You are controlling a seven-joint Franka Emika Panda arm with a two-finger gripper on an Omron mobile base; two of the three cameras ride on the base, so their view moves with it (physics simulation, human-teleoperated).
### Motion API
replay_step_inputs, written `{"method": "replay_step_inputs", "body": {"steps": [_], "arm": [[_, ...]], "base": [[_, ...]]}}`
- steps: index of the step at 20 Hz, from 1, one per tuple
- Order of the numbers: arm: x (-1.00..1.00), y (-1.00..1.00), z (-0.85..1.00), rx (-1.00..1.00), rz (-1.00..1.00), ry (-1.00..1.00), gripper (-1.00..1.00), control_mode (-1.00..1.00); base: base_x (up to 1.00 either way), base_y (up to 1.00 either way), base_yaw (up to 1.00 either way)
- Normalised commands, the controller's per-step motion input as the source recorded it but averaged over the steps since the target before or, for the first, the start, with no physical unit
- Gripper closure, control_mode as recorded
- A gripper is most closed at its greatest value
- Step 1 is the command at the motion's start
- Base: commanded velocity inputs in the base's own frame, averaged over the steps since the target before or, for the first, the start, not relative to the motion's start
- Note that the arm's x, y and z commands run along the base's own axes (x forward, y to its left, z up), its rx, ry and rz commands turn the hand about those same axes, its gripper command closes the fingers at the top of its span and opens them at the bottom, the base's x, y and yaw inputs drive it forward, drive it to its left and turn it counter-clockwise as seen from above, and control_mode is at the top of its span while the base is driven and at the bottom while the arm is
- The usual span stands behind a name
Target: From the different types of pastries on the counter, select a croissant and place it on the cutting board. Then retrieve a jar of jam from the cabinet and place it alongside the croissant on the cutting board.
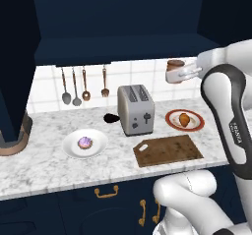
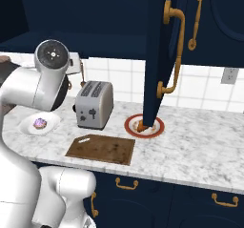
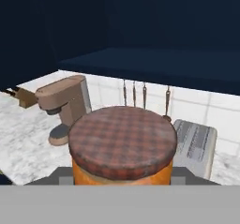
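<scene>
The tool grips the orange jar of jam, its lid checked brown.

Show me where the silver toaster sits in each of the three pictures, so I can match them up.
Left base view: the toaster stands mid-picture on the counter, behind the cutting board.
Right base view: the toaster is left of centre, behind the board's left end.
Hand view: it is at the lower right, beyond the jar of jam.
Shared landmark: the hanging utensils on the tiled wall near the toaster.
</scene>
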Motion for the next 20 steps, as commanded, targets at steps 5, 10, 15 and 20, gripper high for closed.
{"method": "replay_step_inputs", "body": {"steps": [5, 10, 15, 20], "arm": [[0.00, 0.16, -0.46, 0.00, 0.25, 0.00, 1.00, -1.00], [0.00, 0.33, -0.54, 0.00, 0.22, 0.00, 1.00, -1.00], [-0.05, 0.21, -0.35, 0.00, 0.14, 0.04, 1.00, -1.00], [0.00, 0.00, -0.62, -0.02, 0.23, 0.00, 1.00, -1.00]], "base": [[0.00, 0.00, 0.00], [0.00, 0.00, 0.00], [0.00, 0.00, 0.00], [0.00, 0.00, 0.00]]}}
